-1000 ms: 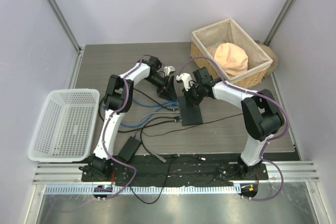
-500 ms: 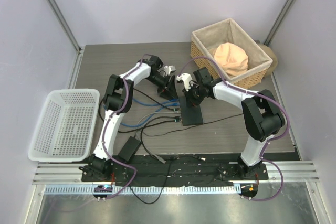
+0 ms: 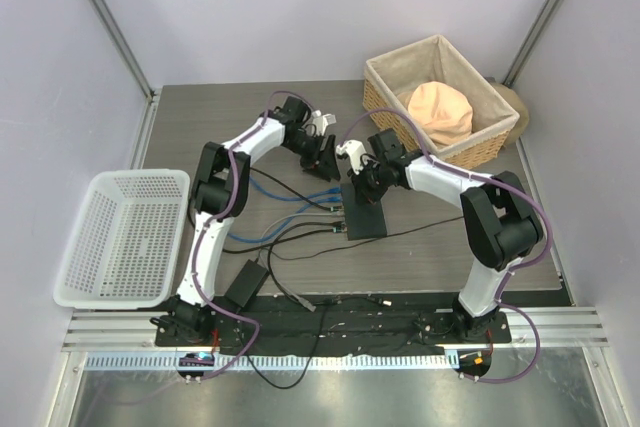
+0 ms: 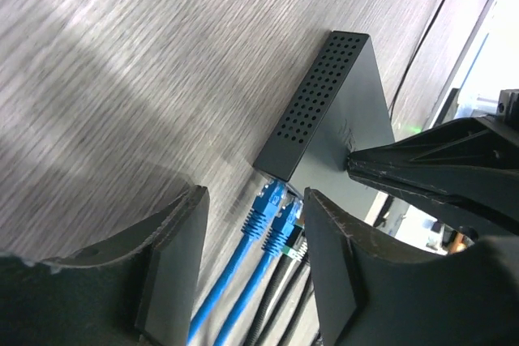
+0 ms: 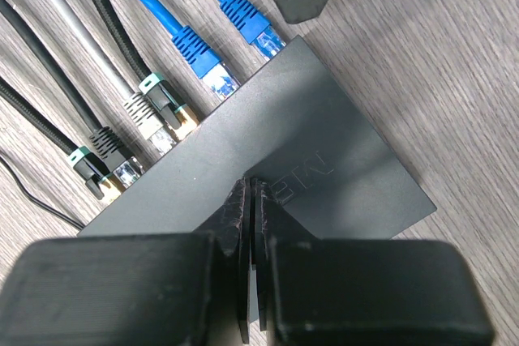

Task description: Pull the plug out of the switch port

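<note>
switch (image 3: 366, 217): flat on the worktop (image 3: 250, 127), mid-field, socket edge facing the left arm.
plugs: two blue plugs (image 5: 203, 58) seated in the end sockets, darker plugs (image 5: 158, 115) beside them.
left end effector (image 4: 253, 196): fingers apart, nothing between them; above the blue plugs, not touching.
right end effector (image 5: 251, 192): fingers together, tips on the switch lid, apparently pinning it.
risk 1: both blue plugs lie within the finger gap, so closing could catch the wrong one or both.
risk 2: pulling with the latch tab unpressed would drag the switch from under the right tips.
unclear: latch tabs hidden; which plug is meant; actual contact of the right tips with the lid.
</note>
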Robot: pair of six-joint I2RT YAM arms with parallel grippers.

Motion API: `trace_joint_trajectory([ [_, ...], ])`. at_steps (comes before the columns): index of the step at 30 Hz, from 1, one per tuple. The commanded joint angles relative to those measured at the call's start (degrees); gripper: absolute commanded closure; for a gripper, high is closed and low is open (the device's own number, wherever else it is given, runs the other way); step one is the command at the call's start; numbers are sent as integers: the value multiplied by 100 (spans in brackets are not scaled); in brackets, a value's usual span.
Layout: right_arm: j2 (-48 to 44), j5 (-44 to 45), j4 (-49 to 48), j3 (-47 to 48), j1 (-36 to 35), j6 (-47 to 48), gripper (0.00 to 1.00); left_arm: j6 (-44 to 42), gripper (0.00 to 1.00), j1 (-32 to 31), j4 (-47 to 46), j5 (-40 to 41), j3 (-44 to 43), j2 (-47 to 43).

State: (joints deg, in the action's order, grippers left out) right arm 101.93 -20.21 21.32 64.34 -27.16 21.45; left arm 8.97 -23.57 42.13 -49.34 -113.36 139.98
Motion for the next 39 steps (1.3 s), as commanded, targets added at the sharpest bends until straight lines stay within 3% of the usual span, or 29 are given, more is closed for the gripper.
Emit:
trace_joint_trajectory([
  [1,301,597,74,-378,-9,254,99,-501,48,-183,-153,409,121,442],
  [9,204,597,56,-536,0,237,99,-607,56,-306,-109,144,306,539],
  [18,240,588,39,-510,26,245,99,-1239,58,-262,506,-189,508,556],
  [33,240,588,39,-518,26,245,98,-2425,59,-165,1886,-813,-406,1189],
  [39,266,579,39,-501,26,245,98,-2664,67,-156,2106,-577,-485,1233],
])
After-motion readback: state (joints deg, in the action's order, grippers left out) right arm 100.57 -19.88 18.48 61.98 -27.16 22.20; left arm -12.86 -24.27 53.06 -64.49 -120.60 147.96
